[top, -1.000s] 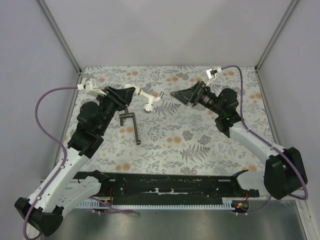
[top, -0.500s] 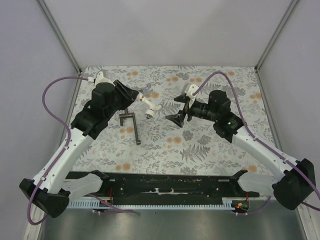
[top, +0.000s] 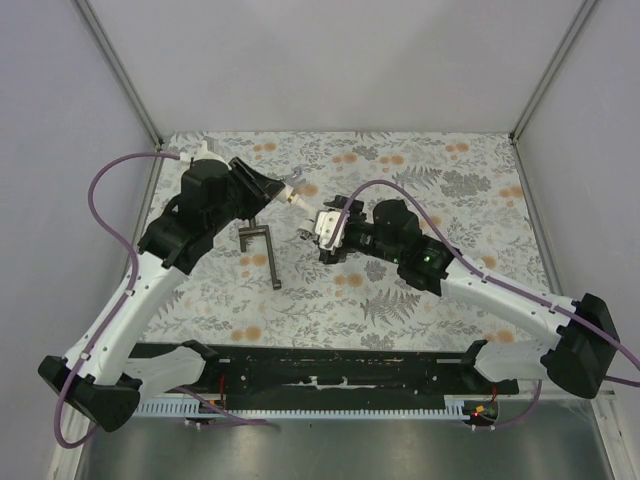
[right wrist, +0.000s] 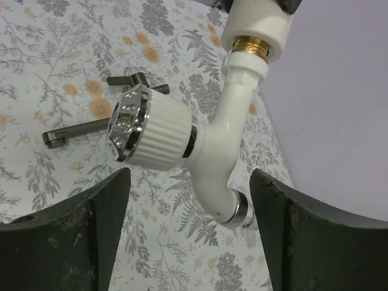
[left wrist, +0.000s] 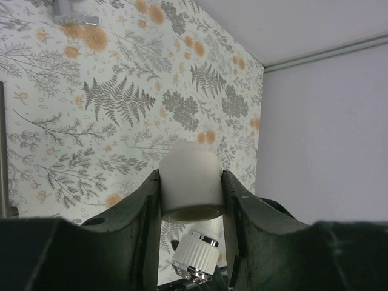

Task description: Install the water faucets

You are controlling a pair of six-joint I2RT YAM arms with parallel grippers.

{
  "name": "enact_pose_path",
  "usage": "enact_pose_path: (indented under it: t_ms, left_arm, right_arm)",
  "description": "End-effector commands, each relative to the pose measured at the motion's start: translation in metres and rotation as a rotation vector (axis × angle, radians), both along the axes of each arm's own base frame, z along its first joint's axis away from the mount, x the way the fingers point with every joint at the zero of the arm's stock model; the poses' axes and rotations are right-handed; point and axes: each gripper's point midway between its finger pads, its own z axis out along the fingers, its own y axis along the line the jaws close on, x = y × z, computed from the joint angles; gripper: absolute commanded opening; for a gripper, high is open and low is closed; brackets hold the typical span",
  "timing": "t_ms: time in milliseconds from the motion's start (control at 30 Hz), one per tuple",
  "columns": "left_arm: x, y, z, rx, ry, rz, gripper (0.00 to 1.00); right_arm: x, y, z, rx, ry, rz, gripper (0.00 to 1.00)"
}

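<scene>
The flowered table (top: pixel 450 170) is filling the middle of the overhead view, and the left arm (top: pixel 150 280) and right arm (top: pixel 500 295) are reaching in from the lower corners to meet just left of centre. A dark T-shaped tool (top: pixel 262 248) is lying flat on the table below that meeting point, apart from both grippers. The left gripper (left wrist: pixel 191 200) is clamping a white fitting (left wrist: pixel 191 176) between its fingers. The faucet (right wrist: pixel 212 145) is hanging from that fitting, seemingly clear of the table, with its brass thread (right wrist: pixel 254 45) seated in the fitting's mouth. The right gripper (right wrist: pixel 189 177) is standing wide open, its two fingers sitting at the lower left and lower right of its own wrist view. The faucet is lying straight ahead of it, inside the gap and touching neither finger. There the faucet's long axis is running from the thread at the upper right down to the silvery spout end (right wrist: pixel 237 209) at the lower middle. The ribbed knob (right wrist: pixel 154 130) is sticking out toward the left finger. The right gripper is the free and nearer one, so the closing grip probably falls to it, across the bent body rather than along it.
</scene>
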Motion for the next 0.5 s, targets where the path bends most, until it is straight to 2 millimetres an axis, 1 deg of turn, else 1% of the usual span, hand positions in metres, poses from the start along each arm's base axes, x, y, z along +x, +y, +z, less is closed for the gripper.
enact_pose_path:
  t_ms: [0, 100, 200, 233, 267, 300, 333, 367, 400, 433, 467]
  left_arm:
    - [-0.002, -0.014, 0.039, -0.134, -0.045, -0.039, 0.02]
    - [-0.004, -0.018, 0.039, -0.148, -0.045, -0.061, 0.02]
    - [-0.005, -0.019, 0.041, -0.165, -0.073, -0.065, 0.02]
    - [-0.005, -0.018, 0.042, -0.17, -0.091, -0.066, 0.02]
    - [-0.004, -0.017, 0.043, -0.173, -0.113, -0.065, 0.02]
    - [-0.005, -0.017, 0.046, -0.176, -0.147, -0.07, 0.02]
    - [-0.005, -0.016, 0.049, -0.178, -0.178, -0.072, 0.02]
    - [-0.005, -0.015, 0.051, -0.179, -0.213, -0.072, 0.02]
    - [-0.006, -0.014, 0.055, -0.184, -0.259, -0.08, 0.02]
    - [-0.007, -0.014, 0.059, -0.18, -0.309, -0.093, 0.02]
    - [-0.01, -0.012, 0.064, -0.18, -0.366, -0.097, 0.02]
  right_arm:
    - [0.026, 0.003, 0.026, 0.043, -0.18, -0.096, 0.83]
    - [0.031, 0.009, 0.03, 0.09, -0.167, -0.109, 0.72]
    - [0.03, 0.013, 0.03, 0.139, -0.11, -0.115, 0.54]
    - [0.028, 0.014, 0.031, 0.157, -0.083, -0.11, 0.43]
    - [0.024, 0.017, 0.03, 0.182, -0.034, -0.099, 0.34]
    - [0.02, 0.019, 0.029, 0.203, 0.016, -0.087, 0.23]
    - [0.014, 0.021, 0.031, 0.242, 0.084, -0.068, 0.15]
    - [0.01, 0.023, 0.032, 0.27, 0.132, -0.055, 0.11]
    - [0.005, 0.025, 0.034, 0.32, 0.218, -0.039, 0.05]
    - [0.001, 0.026, 0.036, 0.365, 0.304, -0.022, 0.04]
    - [-0.001, 0.025, 0.041, 0.411, 0.381, 0.001, 0.04]
